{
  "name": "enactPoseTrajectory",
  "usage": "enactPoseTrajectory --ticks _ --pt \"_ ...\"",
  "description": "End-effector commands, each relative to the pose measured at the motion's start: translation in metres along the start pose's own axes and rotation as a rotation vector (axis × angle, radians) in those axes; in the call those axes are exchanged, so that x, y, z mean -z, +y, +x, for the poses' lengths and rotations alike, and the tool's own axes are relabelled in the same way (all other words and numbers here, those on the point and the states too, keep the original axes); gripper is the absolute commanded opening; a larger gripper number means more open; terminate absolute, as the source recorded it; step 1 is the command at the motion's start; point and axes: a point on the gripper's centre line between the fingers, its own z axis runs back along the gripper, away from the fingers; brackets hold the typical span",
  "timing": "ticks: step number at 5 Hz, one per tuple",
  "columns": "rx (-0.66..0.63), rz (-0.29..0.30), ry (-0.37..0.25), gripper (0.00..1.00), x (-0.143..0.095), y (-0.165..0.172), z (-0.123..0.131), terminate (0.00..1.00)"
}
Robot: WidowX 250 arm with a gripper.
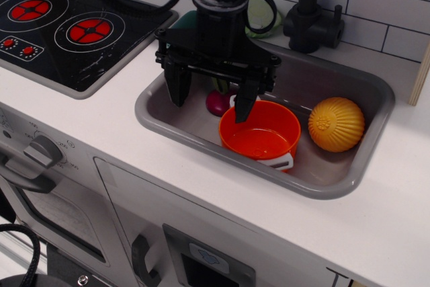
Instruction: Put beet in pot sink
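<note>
The beet (218,102) is a small magenta root lying in the grey sink (322,185), just left of and behind the pot; its green stalks are mostly hidden behind my gripper. The orange pot (259,130) stands upright in the middle of the sink, a white-grey handle showing at its front, and is empty. My black gripper (211,97) hangs over the sink, open and empty. Its left finger (179,85) is left of the beet. Its right finger (245,102) is over the pot's back rim. The beet lies between the fingers, a little below them.
A ribbed yellow-orange ball (336,124) lies in the right part of the sink. A black faucet (310,18) stands behind the sink. A toy stove (67,28) with red burners is at the left. A white countertop (101,119) surrounds the sink.
</note>
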Motion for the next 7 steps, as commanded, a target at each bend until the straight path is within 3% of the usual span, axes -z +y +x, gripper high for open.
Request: enactPoseTrajectory --ticks 1,2,4,6,7 --pt "0.000 0.000 0.000 1.00 0.000 0.000 0.000 0.00" --pt "-0.093 -0.043 -0.040 1.00 0.001 0.000 0.030 0.00" --pt "-0.301 -0.096 -0.227 1.00 -0.010 0.022 0.091 0.00" --pt "-0.442 -0.082 -0.295 1.00 0.014 0.033 0.122 0.00" --pt "-0.460 -0.033 -0.280 1.00 0.024 0.035 0.122 0.00"
